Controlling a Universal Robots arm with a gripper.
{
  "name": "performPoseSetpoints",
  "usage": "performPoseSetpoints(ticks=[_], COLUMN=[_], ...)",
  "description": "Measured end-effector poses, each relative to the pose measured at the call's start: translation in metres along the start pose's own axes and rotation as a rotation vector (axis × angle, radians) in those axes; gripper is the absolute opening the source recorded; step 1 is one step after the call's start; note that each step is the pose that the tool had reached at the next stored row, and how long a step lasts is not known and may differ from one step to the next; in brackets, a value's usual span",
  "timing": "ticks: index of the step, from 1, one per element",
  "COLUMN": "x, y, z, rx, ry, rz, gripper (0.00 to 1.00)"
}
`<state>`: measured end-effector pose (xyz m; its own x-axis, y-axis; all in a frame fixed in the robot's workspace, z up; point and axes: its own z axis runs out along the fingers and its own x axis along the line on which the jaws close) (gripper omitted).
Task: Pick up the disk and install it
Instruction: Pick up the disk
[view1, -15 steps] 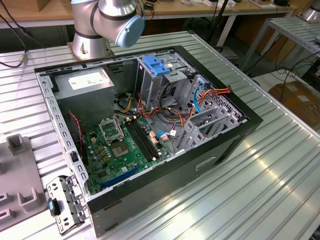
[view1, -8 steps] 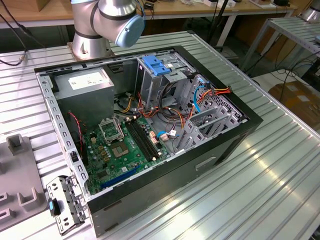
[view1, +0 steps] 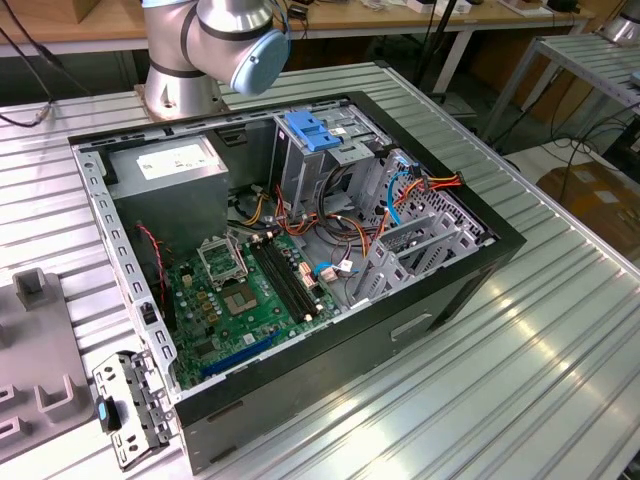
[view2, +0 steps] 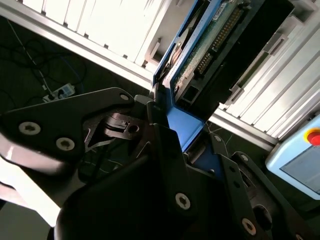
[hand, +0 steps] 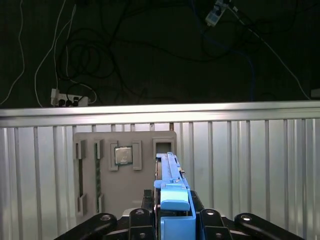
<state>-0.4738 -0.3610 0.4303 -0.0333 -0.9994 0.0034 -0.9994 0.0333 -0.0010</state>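
Note:
My gripper (hand: 172, 217) is shut on the disk (hand: 170, 172), which I see edge-on in the first wrist view with its blue side rail toward the camera. It hangs above the ribbed metal table (hand: 250, 165), over the edge of a grey fixture plate (hand: 125, 180). In the second wrist view the disk (view2: 202, 47) shows its green circuit-board side and blue rail, clamped between the black fingers (view2: 162, 140). The open computer case (view1: 470, 290) lies on the table in the exterior view, below the arm's base joint (view1: 215, 40).
Inside the case stand a metal drive cage with a blue latch (view1: 310, 130), a grey power-supply box (view1: 170, 165), a green motherboard (view1: 250, 300) and loose cables (view1: 400, 195). The fixture plate holds a processor chip (hand: 122, 155). A metal bracket (view1: 125, 405) lies by the case.

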Motion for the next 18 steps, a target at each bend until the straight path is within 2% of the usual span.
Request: performPoseSetpoints(ticks=[5,15,18], x=[0.0,0.0001,0.0002], y=[0.0,0.0,-0.0001], z=[-0.009,-0.0222,-0.0525], rx=[-0.0002,-0.0006,-0.0025], ry=[0.0,0.0,-0.0028], rz=[0.0,0.0,0.0], gripper=[0.37,0.37,0.37])
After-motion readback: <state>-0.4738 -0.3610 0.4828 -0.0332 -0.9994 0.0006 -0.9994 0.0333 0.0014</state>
